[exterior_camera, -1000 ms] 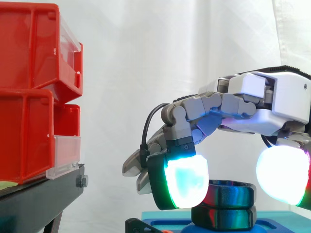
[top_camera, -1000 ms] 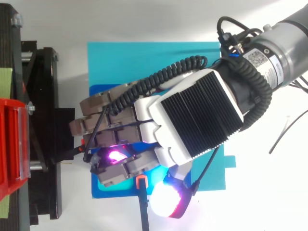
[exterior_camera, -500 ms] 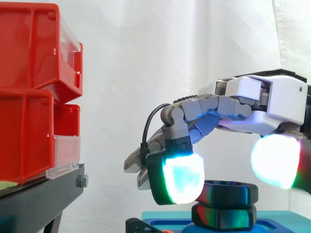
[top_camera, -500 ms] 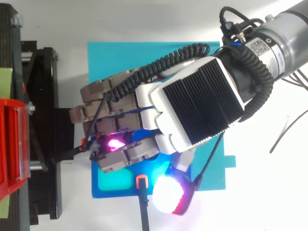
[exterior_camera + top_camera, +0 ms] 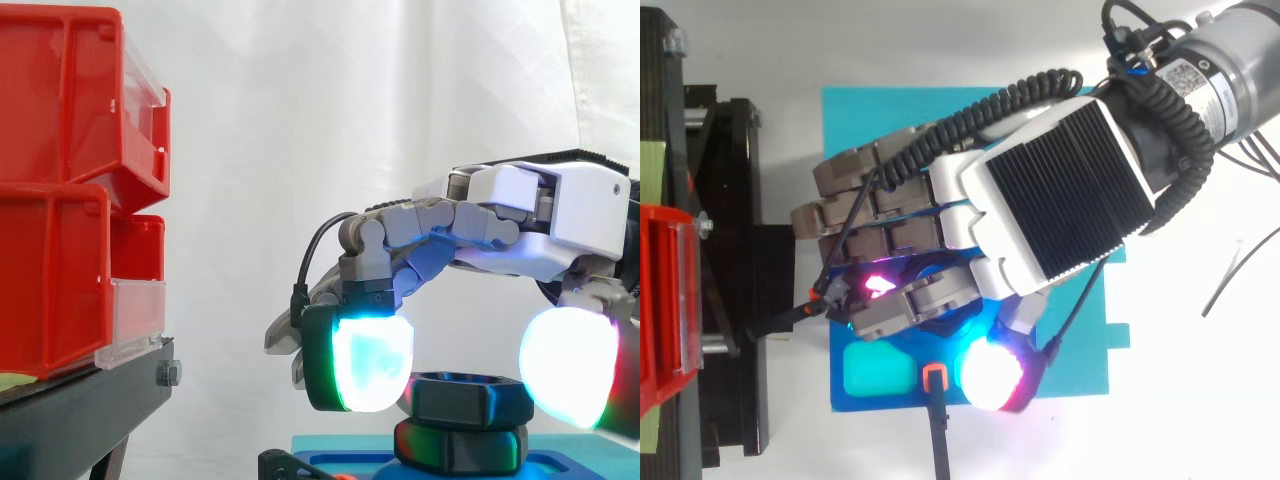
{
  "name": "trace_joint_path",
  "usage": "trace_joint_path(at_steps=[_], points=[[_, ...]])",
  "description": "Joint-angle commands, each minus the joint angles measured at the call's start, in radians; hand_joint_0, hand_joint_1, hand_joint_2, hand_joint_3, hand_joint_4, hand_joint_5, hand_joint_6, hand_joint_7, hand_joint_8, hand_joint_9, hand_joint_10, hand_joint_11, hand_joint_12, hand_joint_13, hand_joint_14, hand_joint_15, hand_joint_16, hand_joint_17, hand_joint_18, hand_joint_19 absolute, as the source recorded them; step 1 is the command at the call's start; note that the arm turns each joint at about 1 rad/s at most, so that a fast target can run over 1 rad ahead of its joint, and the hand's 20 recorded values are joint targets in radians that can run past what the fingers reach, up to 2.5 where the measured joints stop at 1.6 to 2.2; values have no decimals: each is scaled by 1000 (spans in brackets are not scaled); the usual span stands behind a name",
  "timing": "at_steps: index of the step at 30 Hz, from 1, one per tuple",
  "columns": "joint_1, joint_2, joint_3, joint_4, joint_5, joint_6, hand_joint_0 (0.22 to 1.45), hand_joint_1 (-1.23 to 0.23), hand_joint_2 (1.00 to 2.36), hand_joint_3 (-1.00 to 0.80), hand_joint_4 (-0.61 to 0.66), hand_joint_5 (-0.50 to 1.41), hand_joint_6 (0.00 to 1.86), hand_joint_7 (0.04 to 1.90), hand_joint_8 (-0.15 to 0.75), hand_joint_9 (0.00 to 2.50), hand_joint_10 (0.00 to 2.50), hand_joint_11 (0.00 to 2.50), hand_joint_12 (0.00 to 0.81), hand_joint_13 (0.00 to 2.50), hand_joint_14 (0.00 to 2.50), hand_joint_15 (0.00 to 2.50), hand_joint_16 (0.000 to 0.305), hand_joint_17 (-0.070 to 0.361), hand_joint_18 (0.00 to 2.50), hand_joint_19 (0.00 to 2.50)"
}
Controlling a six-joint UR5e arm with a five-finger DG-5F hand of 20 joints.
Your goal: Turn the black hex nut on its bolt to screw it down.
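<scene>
Hand [image 5: 560, 215] palm down; fingers [image 5: 420, 225] curled, thumb opposed.

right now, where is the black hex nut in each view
Side view: the black hex nut sits low, right of centre, between the glowing pads of the hand.
Top view: it is hidden beneath the hand, just below centre.
Shared landmark: the red bins at the left edge.

The glossy black hex nut [image 5: 462, 397] shows green and red reflections, the pads [image 5: 372, 362] of the grey-white hand [image 5: 570, 215] glow cyan, green and white, and the plastic bins [image 5: 60, 190] are red.
</scene>
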Motion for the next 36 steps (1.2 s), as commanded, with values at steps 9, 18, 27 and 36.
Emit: trace_joint_path(at_steps=[9,18,27,36], points=[[-4,0,-1,-6,-12,-2,391,-585,1000,-500,340,-129,552,1254,302,753,9,248,371,622,5,120,65,146,637,313],[-8,0,-1,-6,-12,0,450,-615,1000,-500,289,-126,544,1312,279,746,9,260,347,598,6,135,59,133,582,347],[-12,0,-2,-6,-15,-2,503,-685,1013,-347,244,-141,582,1298,261,716,11,279,326,575,6,138,54,122,545,359],[-14,0,-2,-5,-23,-3,541,-728,1019,-227,231,-163,648,1212,250,700,11,287,316,572,6,144,52,117,541,361]])
